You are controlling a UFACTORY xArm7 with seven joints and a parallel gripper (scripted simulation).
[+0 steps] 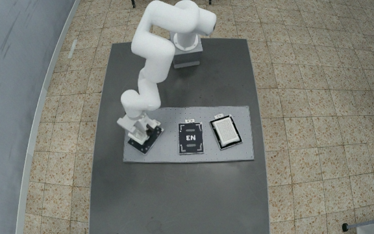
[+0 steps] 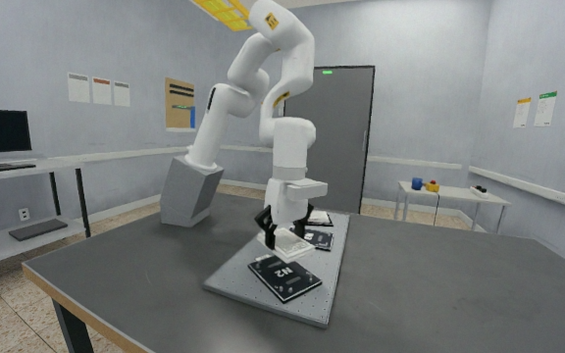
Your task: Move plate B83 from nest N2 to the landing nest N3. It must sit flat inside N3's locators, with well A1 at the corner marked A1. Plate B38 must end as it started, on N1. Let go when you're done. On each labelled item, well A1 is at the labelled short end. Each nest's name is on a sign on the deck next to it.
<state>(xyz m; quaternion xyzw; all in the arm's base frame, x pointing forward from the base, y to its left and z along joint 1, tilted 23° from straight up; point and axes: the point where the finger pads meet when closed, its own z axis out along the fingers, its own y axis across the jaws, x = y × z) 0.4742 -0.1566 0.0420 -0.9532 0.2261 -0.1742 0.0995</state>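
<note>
My gripper (image 2: 284, 234) is shut on the white plate B83 (image 2: 288, 244) and holds it level a little above the black nest N2 (image 2: 284, 278), which lies bare at the near end of the deck. In the top view the gripper (image 1: 140, 133) and wrist hide most of the plate over nest N2 (image 1: 145, 142). The landing nest N3 (image 1: 190, 138) is bare in the middle of the deck, with white corner marks; it also shows in the side view (image 2: 318, 238). Plate B38 (image 1: 226, 131) sits on nest N1 at the right, slightly turned.
The grey perforated deck (image 1: 188, 134) carries all three nests on a dark table. Small signs (image 1: 189, 120) stand at the far edge of the nests. The robot base (image 1: 187, 52) stands at the table's far end. The arm's links rise over the left of the deck.
</note>
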